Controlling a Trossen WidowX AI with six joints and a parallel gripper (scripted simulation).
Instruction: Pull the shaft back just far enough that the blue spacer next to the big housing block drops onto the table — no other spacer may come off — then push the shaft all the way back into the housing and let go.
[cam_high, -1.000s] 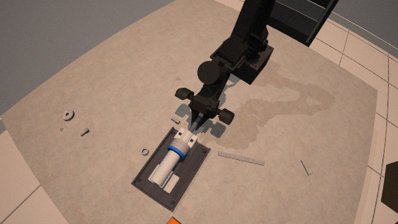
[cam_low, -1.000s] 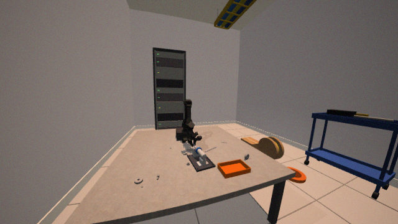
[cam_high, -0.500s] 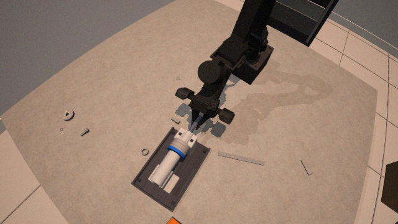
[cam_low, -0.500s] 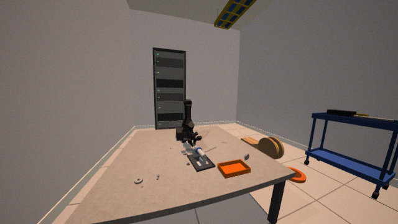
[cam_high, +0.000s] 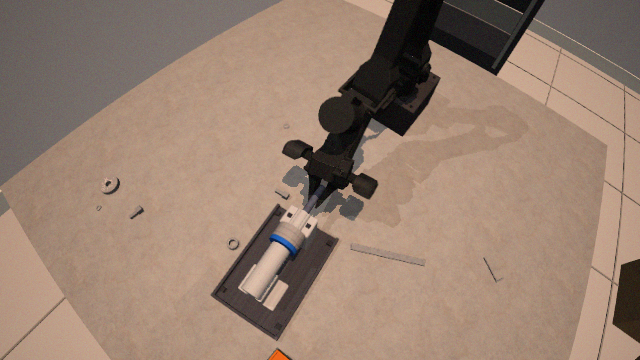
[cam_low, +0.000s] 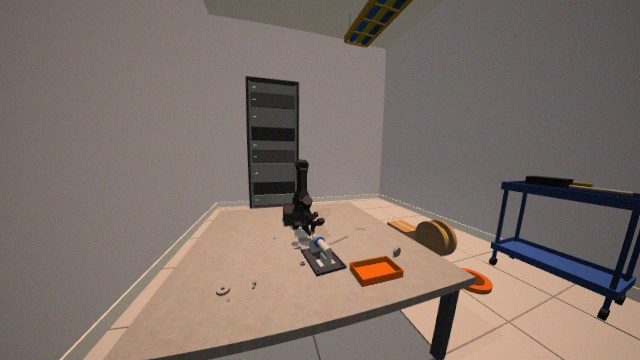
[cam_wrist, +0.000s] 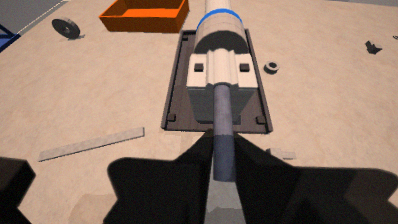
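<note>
- Orange tray, open-topped, on the bench
- Flat grey bar, lying on the bench
- Thick grey ring, near a small bolt
- Thin bent rod
- Blue cart, a black item on its top
- Dark equipment rack by the wall
- Wooden spool on the floor
</note>
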